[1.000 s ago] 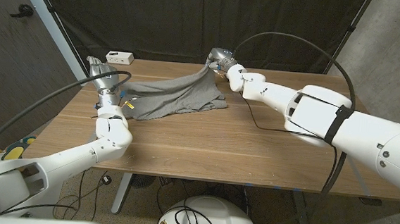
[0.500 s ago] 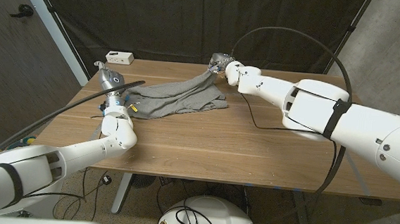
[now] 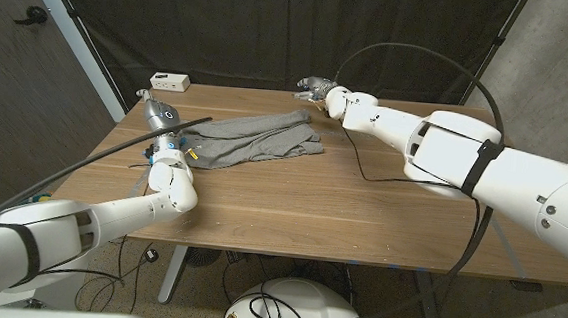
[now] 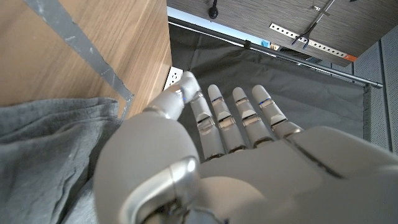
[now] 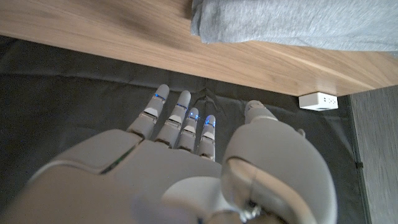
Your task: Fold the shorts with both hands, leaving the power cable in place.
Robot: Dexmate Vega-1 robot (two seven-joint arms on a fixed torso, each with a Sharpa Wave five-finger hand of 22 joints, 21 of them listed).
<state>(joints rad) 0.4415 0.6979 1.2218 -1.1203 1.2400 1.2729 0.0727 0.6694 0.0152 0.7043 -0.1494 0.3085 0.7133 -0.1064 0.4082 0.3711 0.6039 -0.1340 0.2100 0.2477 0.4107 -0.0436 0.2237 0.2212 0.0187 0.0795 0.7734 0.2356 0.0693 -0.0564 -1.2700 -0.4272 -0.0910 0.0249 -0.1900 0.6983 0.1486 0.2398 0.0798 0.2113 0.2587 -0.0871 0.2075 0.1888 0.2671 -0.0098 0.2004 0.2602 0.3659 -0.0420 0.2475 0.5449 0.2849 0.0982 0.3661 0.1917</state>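
dark curtains hang behind the wooden table (image 3: pixel 361 200), where the shorts (image 3: pixel 250 140) lie bunched between the left hand (image 3: pixel 157 113) and right hand (image 3: pixel 316 86), both empty with fingers extended. if one hand is closed on the cloth before the other, a crooked fold may result, and the thin cable (image 3: pixel 361 169) just beside the shorts could be dragged along.

place: likely lab | black curtains (image 3: pixel 273 28) | wooden table (image 3: pixel 341 203) | concrete wall (image 3: pixel 561 68)

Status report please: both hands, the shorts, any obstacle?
Left hand open, at shorts' edge. Right hand open, clear of cloth. Shorts bunched on table. Power cable lies beside them.
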